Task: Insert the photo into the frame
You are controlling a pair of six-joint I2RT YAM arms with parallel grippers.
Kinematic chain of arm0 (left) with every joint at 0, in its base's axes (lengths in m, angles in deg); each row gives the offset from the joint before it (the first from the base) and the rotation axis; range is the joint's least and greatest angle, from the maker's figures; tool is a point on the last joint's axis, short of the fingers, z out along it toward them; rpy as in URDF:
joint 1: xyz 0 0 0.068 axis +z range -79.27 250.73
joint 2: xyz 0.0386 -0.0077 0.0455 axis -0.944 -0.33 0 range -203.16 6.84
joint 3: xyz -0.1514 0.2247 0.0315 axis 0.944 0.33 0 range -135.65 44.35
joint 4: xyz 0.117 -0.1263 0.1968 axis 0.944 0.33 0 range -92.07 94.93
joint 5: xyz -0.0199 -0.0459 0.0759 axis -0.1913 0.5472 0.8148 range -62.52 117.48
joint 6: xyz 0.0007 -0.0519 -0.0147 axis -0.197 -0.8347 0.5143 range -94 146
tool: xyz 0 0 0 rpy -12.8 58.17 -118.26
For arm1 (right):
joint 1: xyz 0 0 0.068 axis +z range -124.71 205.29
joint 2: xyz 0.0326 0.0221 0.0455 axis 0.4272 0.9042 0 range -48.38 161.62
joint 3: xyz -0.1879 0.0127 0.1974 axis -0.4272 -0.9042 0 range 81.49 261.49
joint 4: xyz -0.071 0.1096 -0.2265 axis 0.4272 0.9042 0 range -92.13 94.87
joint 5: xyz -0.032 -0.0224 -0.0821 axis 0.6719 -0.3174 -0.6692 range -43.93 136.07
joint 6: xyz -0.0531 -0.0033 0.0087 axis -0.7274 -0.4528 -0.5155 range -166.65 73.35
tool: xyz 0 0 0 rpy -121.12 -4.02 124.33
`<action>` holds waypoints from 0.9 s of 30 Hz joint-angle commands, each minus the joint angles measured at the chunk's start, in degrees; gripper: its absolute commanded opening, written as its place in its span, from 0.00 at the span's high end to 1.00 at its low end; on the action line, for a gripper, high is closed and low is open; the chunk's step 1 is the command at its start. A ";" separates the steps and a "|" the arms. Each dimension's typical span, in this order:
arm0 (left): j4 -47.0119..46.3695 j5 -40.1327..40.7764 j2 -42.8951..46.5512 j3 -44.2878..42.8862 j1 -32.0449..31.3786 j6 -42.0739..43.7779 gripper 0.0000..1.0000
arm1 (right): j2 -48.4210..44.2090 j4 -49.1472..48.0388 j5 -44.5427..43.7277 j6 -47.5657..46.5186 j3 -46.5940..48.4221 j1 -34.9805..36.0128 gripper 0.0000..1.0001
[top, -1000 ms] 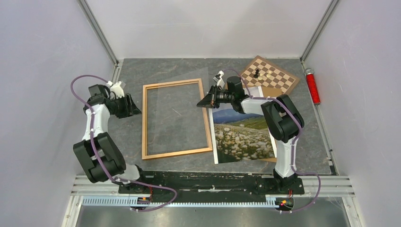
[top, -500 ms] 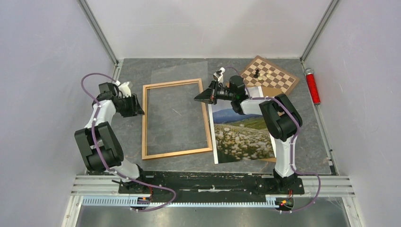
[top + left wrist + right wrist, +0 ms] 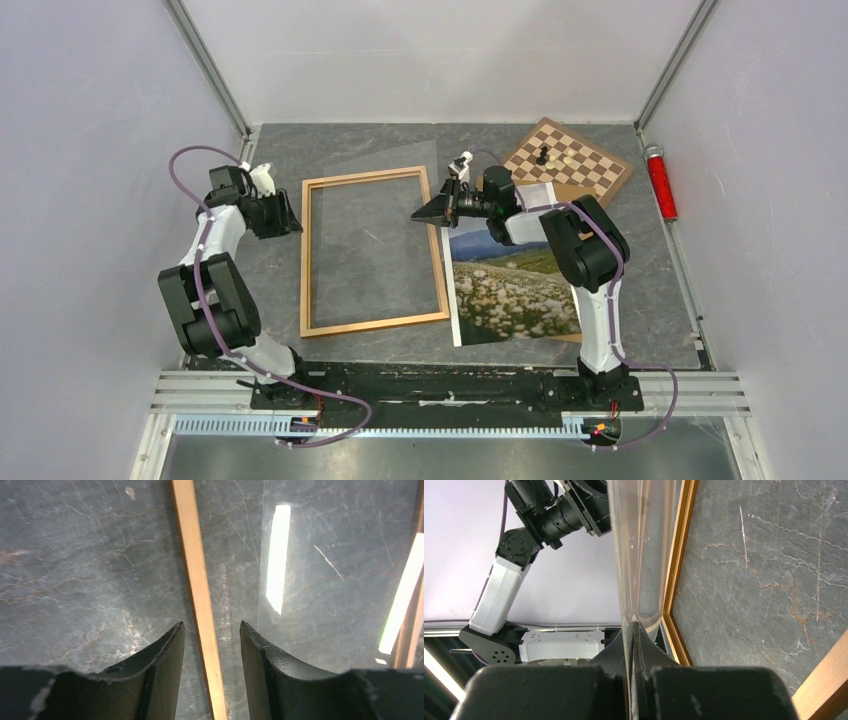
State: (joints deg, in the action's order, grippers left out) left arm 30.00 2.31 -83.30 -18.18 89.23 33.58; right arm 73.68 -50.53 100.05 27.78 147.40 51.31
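Observation:
The photo [image 3: 515, 285] lies picture-side up on the table, right of the frame [image 3: 375, 322]. The frame lies flat in the middle. My right gripper [image 3: 425, 212] is shut on the right edge of a clear sheet [image 3: 390, 160] and holds it tilted over the frame. In the right wrist view the sheet [image 3: 641, 540] runs up from the closed gripper [image 3: 633, 627], beside the frame's rail [image 3: 679, 565]. My left gripper [image 3: 293, 222] is open. In the left wrist view the left gripper [image 3: 211, 630] stands either side of the frame's left rail [image 3: 200, 590] without touching it.
A chessboard [image 3: 570, 160] with a few pieces sits at the back right. A brown backing board [image 3: 572, 192] lies under the photo's far end. A red cylinder [image 3: 660, 182] lies by the right wall. Grey walls close in both sides.
My left gripper has moved slightly back and down at the frame's left rail. My right gripper has risen slightly with the clear sheet.

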 commanded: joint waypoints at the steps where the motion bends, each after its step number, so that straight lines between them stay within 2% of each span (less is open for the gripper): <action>1: -2.47 3.34 -1.96 -3.75 -0.05 -3.07 0.48 | 1.04 -1.43 1.65 -1.85 2.90 0.21 1.00; 12: -0.35 4.34 -6.02 -5.24 -0.02 -1.55 0.55 | 2.56 -3.99 2.01 -0.15 3.44 1.93 1.00; 27: -0.08 3.64 -4.90 -5.33 -0.06 -1.71 0.48 | 4.75 -6.27 1.58 1.78 4.54 2.81 1.00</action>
State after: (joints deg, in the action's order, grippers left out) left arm 30.00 6.27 -89.34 -21.72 89.23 32.97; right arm 78.00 -52.54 100.50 28.61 149.28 53.65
